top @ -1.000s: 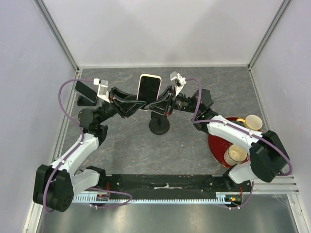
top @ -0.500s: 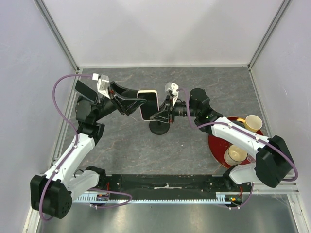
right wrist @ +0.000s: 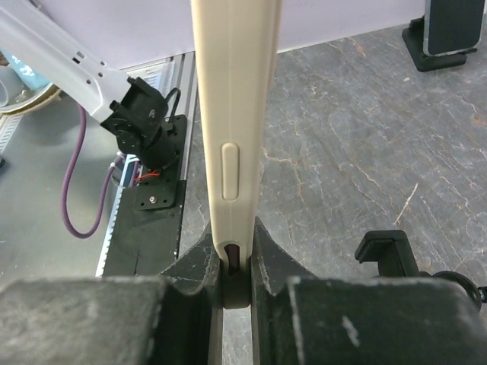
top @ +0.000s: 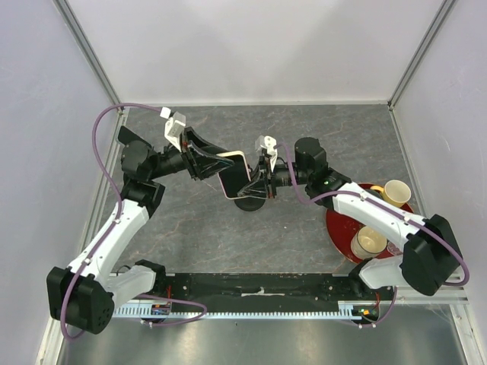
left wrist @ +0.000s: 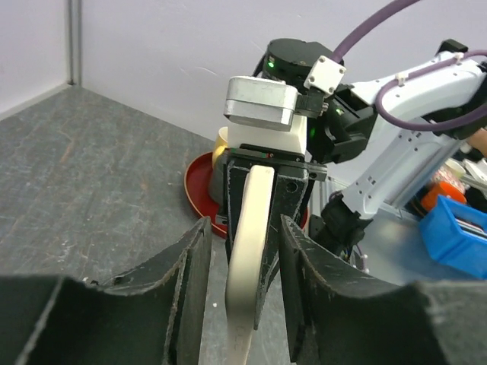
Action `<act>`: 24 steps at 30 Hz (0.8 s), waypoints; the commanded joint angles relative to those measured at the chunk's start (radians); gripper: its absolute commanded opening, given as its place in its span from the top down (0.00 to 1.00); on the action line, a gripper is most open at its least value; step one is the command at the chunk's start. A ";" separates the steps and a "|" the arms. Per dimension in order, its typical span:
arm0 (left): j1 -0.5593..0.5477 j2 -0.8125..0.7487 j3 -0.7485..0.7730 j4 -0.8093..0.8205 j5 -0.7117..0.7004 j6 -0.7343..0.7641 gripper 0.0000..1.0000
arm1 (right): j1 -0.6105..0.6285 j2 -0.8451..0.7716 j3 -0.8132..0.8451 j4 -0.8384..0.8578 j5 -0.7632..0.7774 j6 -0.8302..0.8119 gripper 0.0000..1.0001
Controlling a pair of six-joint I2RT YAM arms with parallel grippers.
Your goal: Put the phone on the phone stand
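The phone (top: 237, 172), pale pink rim and black screen, hangs tilted just above the black phone stand (top: 249, 201) at the table's middle. My right gripper (top: 261, 180) is shut on the phone's right end. In the right wrist view the phone (right wrist: 232, 114) stands edge-on, clamped at its base between my fingers (right wrist: 196, 262), with the stand's black clamp (right wrist: 384, 255) to the right. My left gripper (top: 219, 163) is open around the phone's left end. In the left wrist view the phone (left wrist: 247, 251) sits between my fingers (left wrist: 190, 281) with gaps on both sides.
A red plate (top: 340, 228) at the right holds two mugs (top: 396, 191) (top: 369, 242). A black device on a small stand (top: 135, 144) sits at the far left, also in the right wrist view (right wrist: 449, 30). The white walls are close behind.
The phone has come down from upright and high to lower and tilted just over the stand. The left arm has barely moved, its fingers still around the phone.
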 commanded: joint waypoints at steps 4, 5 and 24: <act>-0.017 0.020 0.112 -0.139 0.158 0.133 0.55 | 0.000 -0.078 0.069 -0.005 -0.090 -0.071 1.00; -0.018 0.023 0.117 -0.155 0.164 0.140 0.55 | -0.002 -0.082 0.072 -0.018 -0.093 -0.090 1.00; -0.031 0.040 0.215 -0.431 0.224 0.343 0.60 | 0.000 -0.082 0.130 -0.234 -0.094 -0.214 1.00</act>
